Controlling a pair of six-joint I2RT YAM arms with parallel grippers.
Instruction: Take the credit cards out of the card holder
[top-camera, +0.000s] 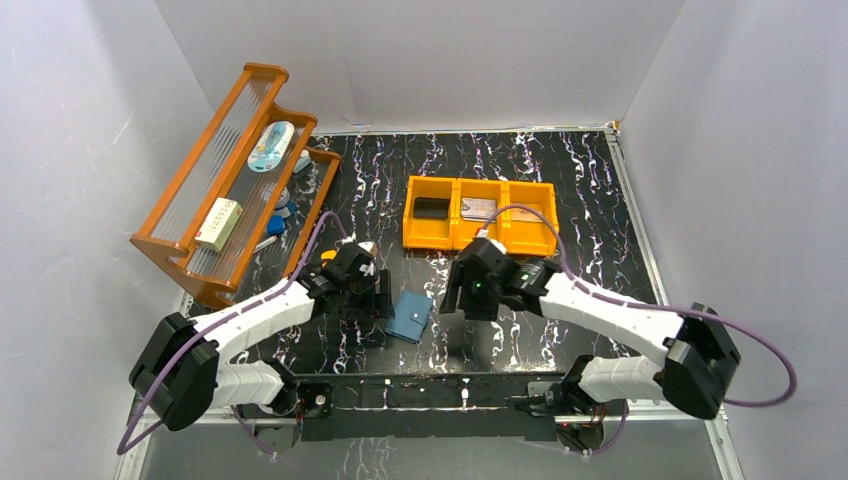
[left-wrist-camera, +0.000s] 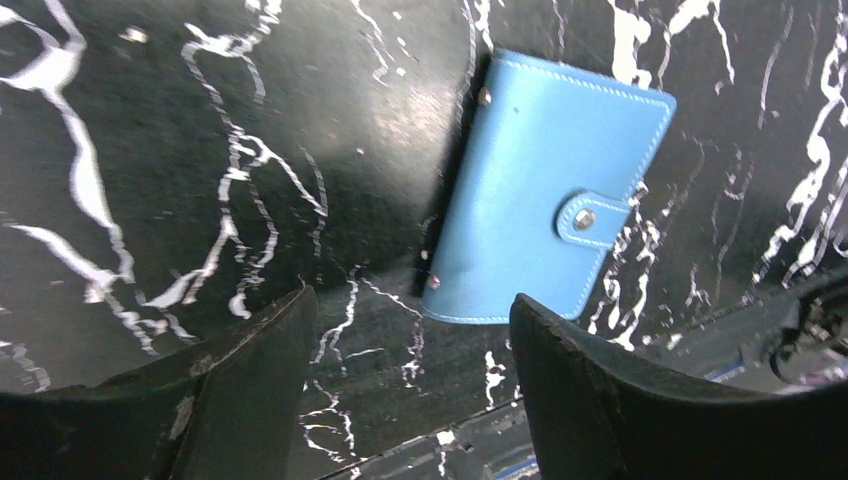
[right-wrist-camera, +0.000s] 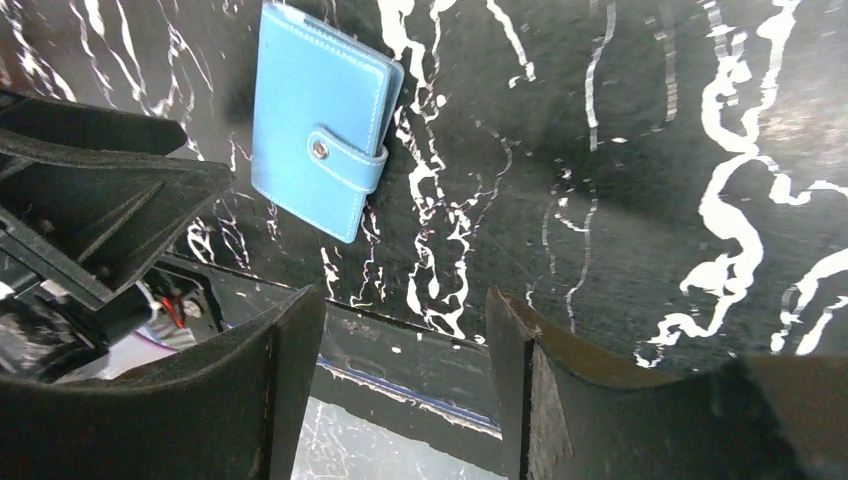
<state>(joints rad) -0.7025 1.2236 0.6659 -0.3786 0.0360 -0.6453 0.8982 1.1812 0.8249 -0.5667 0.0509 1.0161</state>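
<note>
The black, white-veined bench carries a closed blue wallet near the front, an orange bin behind, and a wooden rack at left.

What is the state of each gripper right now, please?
Left gripper: open, holding nothing.
Right gripper: open, holding nothing.

teal-blue card holder snapped shut, lying flat, askew
</note>
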